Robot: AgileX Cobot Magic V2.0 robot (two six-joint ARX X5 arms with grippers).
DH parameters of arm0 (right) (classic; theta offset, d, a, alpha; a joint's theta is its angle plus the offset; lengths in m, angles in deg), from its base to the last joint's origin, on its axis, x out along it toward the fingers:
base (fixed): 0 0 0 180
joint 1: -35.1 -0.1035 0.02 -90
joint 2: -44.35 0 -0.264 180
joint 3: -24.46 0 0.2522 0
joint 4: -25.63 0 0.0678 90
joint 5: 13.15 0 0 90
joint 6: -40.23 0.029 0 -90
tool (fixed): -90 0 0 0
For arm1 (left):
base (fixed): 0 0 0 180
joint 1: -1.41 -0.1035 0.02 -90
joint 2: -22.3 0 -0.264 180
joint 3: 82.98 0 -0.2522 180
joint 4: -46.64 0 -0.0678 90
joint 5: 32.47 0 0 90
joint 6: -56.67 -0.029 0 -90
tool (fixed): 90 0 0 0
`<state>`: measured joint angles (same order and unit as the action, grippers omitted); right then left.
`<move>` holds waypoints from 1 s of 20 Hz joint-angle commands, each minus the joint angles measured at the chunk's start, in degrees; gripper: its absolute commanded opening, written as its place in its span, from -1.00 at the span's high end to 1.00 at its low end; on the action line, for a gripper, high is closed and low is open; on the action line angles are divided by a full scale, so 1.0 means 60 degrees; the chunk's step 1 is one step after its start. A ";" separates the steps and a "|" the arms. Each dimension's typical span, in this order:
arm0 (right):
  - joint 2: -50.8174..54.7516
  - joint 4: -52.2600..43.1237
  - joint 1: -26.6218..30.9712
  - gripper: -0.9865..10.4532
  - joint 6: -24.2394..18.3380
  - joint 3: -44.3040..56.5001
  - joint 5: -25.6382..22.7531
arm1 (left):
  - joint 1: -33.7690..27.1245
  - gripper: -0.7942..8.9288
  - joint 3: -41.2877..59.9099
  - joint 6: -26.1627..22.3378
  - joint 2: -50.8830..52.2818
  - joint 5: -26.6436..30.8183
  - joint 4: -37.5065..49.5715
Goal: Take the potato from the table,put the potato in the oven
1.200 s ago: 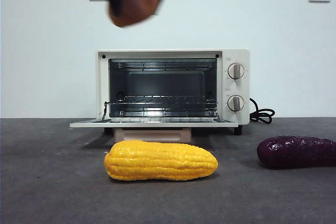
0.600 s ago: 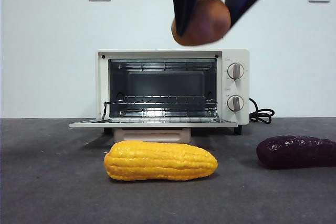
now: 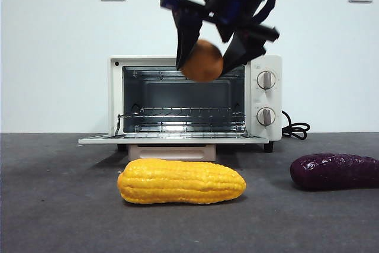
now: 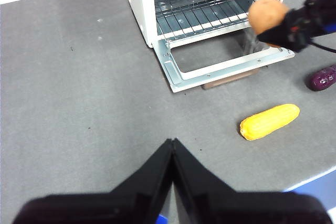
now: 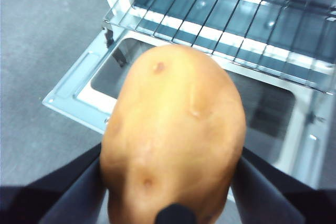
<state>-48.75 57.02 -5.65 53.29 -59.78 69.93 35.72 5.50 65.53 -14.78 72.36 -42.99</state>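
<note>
Above grey table (image 3: 59,217), right pincer (image 3: 206,57) clamps potato (image 3: 202,61) before open oven (image 3: 177,96); left pincer (image 4: 172,145) closed.

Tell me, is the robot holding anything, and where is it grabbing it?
Yes. The right gripper holds the potato by its two sides, one jaw on each. The left gripper holds nothing.

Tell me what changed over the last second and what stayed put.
The right gripper, shut on the potato, carried it rightward and then down in the front view, to the top of the oven opening, above the open door. The corn cob, the purple vegetable and the oven did not move.
</note>
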 commanded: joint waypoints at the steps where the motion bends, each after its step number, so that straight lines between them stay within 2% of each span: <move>1: -0.0627 0.0044 0.0087 0.84 -0.0015 -0.0667 0.0200 | 0.0025 0.85 0.0036 0.0000 -0.0051 -0.0036 0.0025; 9: -0.2492 -0.0025 0.0350 0.84 0.0033 -0.2641 0.0251 | 0.0025 0.85 0.0036 -0.0007 -0.0197 -0.0036 0.0025; 20: -0.3388 -0.1785 0.0812 0.84 0.0149 -0.2747 -0.0168 | 0.0022 0.85 0.0036 -0.0007 -0.0230 -0.0033 0.0025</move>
<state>-68.11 46.83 -0.73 53.58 -75.98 69.14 35.72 5.50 65.53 -16.12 72.14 -42.99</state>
